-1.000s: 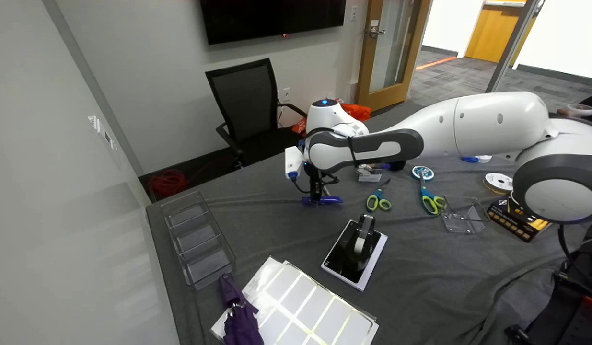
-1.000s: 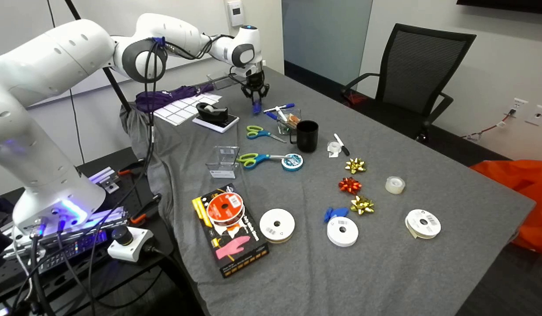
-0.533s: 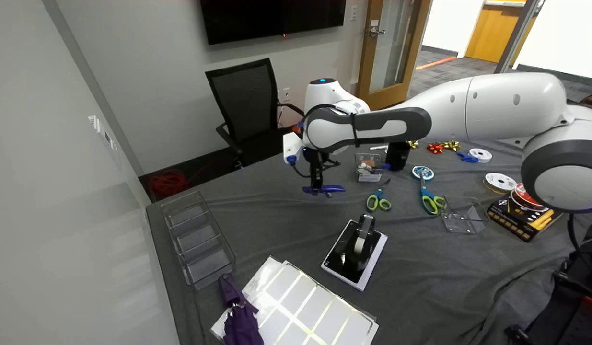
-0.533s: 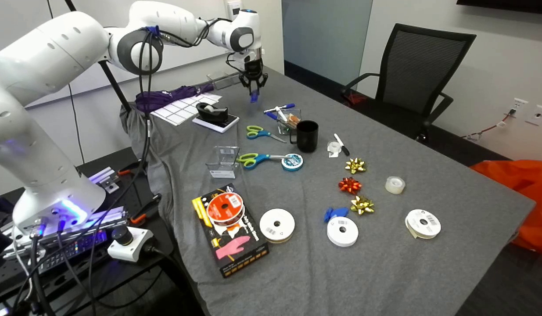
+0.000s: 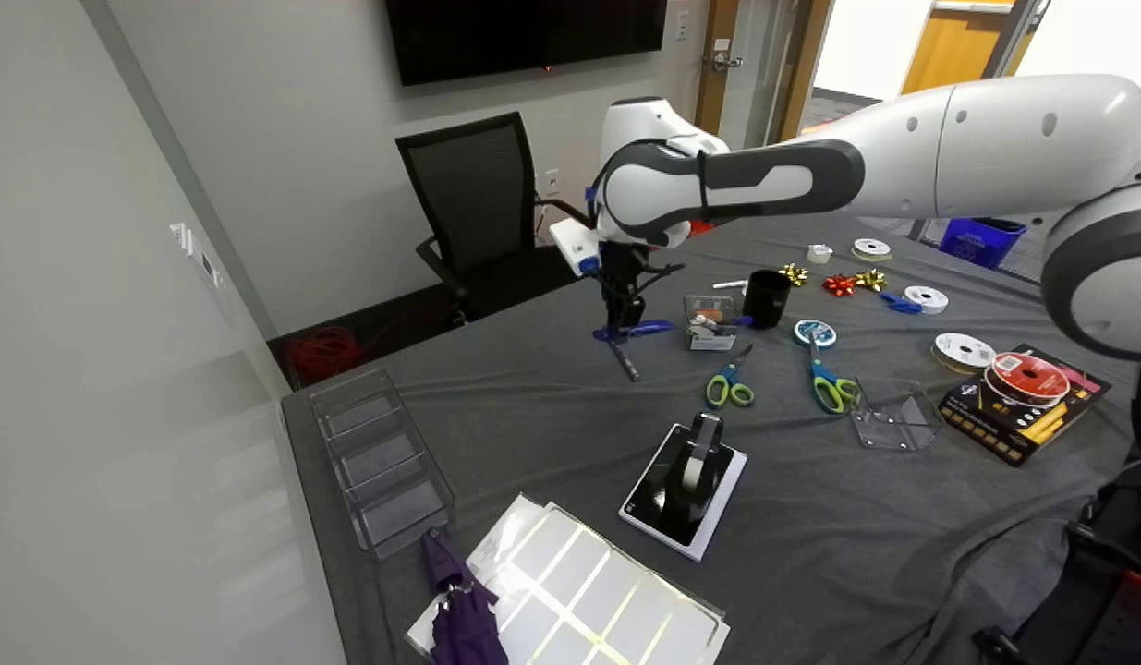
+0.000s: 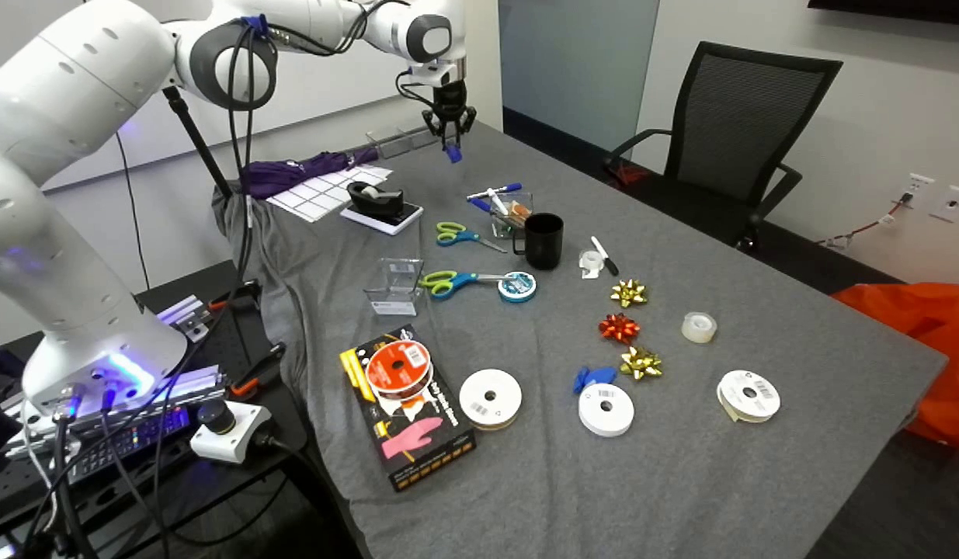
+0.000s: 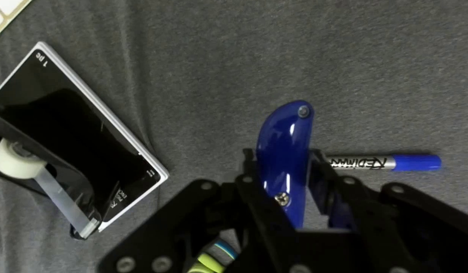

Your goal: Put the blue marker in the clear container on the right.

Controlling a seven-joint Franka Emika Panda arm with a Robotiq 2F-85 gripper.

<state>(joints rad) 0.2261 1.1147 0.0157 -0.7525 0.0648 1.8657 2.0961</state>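
The blue marker (image 7: 381, 162), with a grey barrel and bright blue cap, lies on the table; my right finger hides its left end in the wrist view. It also shows in both exterior views (image 5: 626, 362) (image 6: 479, 194). My gripper (image 7: 282, 153) is shut on a glossy dark-blue tool with a screw (image 7: 285, 129). It holds the tool above the table, beside and higher than the marker, in both exterior views (image 5: 653, 328) (image 6: 454, 155). A small low clear container (image 5: 893, 429) sits past the scissors, away from the gripper, and also shows here (image 6: 394, 291).
A clear bin (image 5: 711, 340) with pens and small items stands near the marker, beside a black mug (image 5: 767, 300). Scissors (image 5: 729, 383) lie close by. A tape dispenser rests on a flat box (image 5: 667, 489). A divided clear tray (image 5: 381, 462) lies at the table edge.
My gripper has risen with the dark-blue tool, lifting it off the table. The marker beneath shows more fully in an exterior view. The other objects have not moved.
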